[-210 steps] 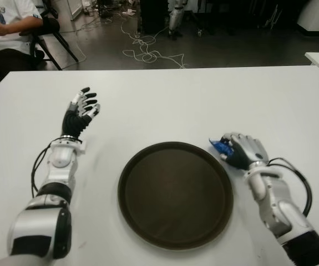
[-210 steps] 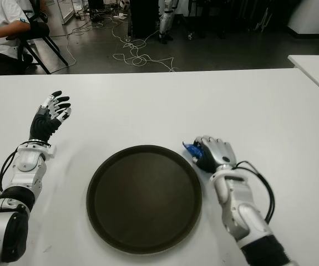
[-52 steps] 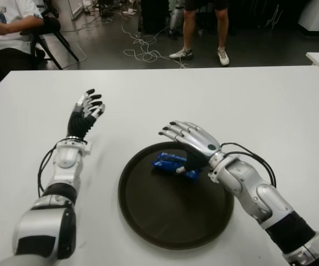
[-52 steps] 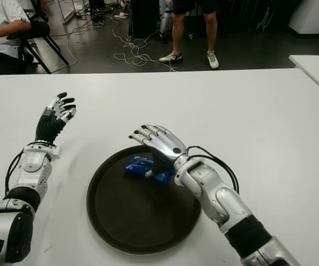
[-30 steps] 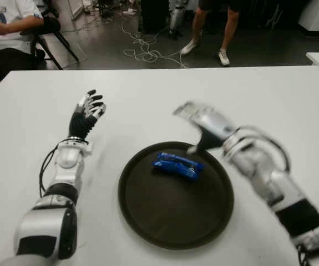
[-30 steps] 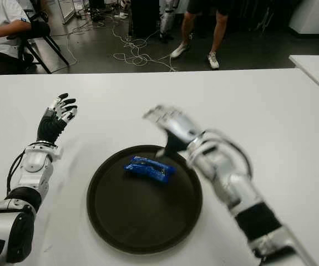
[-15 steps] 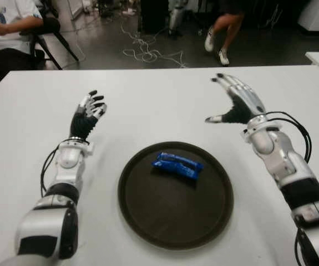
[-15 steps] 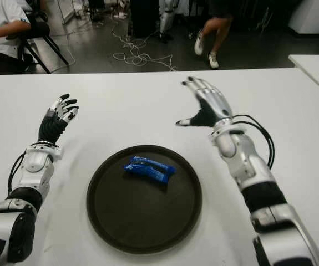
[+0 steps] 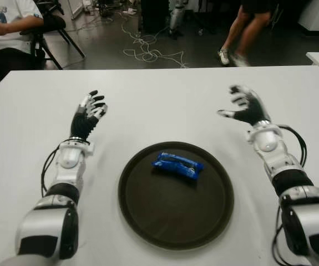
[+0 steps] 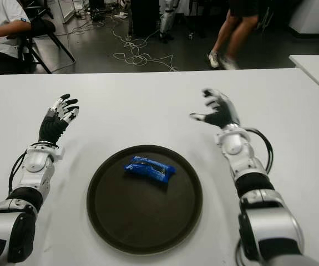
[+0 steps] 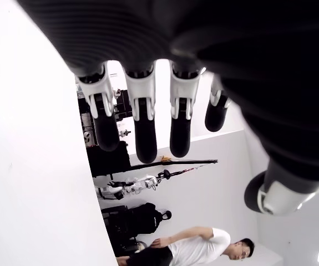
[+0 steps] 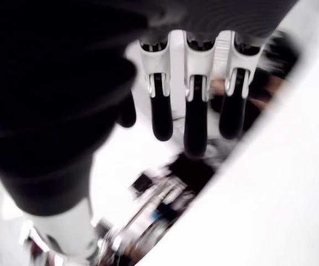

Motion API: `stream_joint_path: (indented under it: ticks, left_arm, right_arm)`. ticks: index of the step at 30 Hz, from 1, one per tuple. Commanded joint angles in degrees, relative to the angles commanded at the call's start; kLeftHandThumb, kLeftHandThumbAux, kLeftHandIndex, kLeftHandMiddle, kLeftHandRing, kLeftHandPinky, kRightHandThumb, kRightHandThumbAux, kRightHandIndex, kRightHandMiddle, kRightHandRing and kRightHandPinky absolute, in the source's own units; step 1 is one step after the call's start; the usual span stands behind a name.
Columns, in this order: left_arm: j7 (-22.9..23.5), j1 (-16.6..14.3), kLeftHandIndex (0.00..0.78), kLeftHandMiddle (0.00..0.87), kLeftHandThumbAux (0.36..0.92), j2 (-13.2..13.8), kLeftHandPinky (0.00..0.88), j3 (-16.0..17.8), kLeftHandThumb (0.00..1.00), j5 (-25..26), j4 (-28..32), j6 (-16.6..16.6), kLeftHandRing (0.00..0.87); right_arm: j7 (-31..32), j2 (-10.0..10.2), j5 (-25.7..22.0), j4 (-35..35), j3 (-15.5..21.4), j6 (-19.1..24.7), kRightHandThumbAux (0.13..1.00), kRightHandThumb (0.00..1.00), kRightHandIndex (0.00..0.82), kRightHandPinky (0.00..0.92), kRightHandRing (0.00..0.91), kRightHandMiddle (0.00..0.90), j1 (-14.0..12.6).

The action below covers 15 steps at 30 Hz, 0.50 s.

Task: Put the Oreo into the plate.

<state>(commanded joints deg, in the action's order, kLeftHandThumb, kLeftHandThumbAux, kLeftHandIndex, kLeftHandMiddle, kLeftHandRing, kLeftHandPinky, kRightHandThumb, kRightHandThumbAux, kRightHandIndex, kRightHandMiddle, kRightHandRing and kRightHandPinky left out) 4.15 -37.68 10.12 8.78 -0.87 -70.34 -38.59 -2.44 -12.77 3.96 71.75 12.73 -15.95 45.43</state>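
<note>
— On the plate (image 9: 148,221), what have you got?
— My blue Oreo pack (image 9: 177,164) lies inside it, toward the far rim, touching neither of my hands.
— Where is your right hand (image 9: 247,106)?
— Up beyond the plate's far right edge, well apart from it, forearm stretched forward, fingers spread with the thumb pointing toward the plate side, holding nothing.
— And your left hand (image 9: 87,117)?
— Beyond the plate's left side, well apart from it, wrist raised, fingers (image 11: 146,131) loosely curled, empty. Both show over the white table (image 9: 148,100).
</note>
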Motion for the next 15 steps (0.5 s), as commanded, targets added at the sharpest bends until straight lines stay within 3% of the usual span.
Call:
stream_joint_path:
  ticks: [7,15]
  left_arm:
    - [-0.7,-0.1,0.119,0.214,0.585,-0.1,0.189,-0.5,0.327,-0.7,-0.1,0.2,0.202]
    - [-0.1,-0.1,0.123,0.22,0.602,-0.2,0.211,-1.0,0.318,-0.8,0.2,0.3,0.212]
  right_arm:
    - [-1.3,2.5,-0.2,0.1,-1.7,-2.5,0.835,0.002,0.331,0.509,0.483,0.443,-0.5]
    - [-2.5,2.2,2.4,0.5,-5.2,-2.5,0.832,0.035,0.329,0.502,0.478,0.434,-0.4]
